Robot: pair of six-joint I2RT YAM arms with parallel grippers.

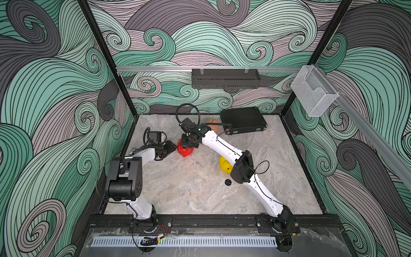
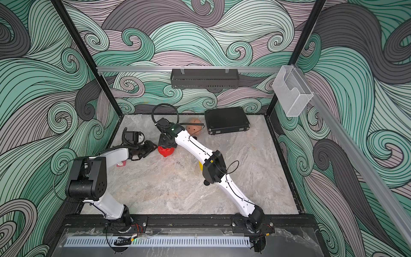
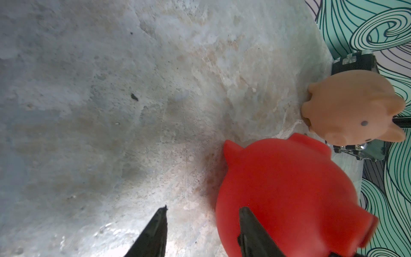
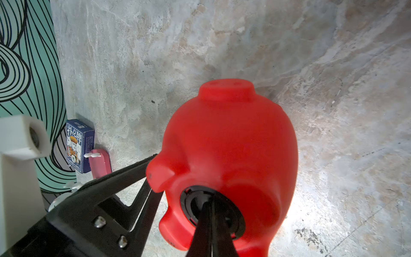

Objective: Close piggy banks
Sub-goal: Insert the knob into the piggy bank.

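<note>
The red piggy bank [image 1: 185,151] [image 4: 233,144] lies belly-up left of the table's middle. A black plug [image 4: 191,205] sits in its round belly hole. My right gripper [image 4: 210,201] [image 1: 188,145] points down from above, shut, with its tips on that plug. My left gripper [image 3: 204,207] [image 1: 172,146] is at the pig's left side, open; one finger [image 3: 251,227] lies against the red body, the other over bare table. The peach-pink piggy bank [image 3: 351,106] [image 2: 194,128] stands behind it. The yellow piggy bank [image 1: 224,164] is half hidden under my right arm.
A loose black plug [image 1: 228,182] lies near the table's middle, by the right arm's elbow. A black case [image 1: 243,120] sits at the back right. A blue card box [image 4: 79,151] and a pink item [image 4: 100,164] rest by the left wall.
</note>
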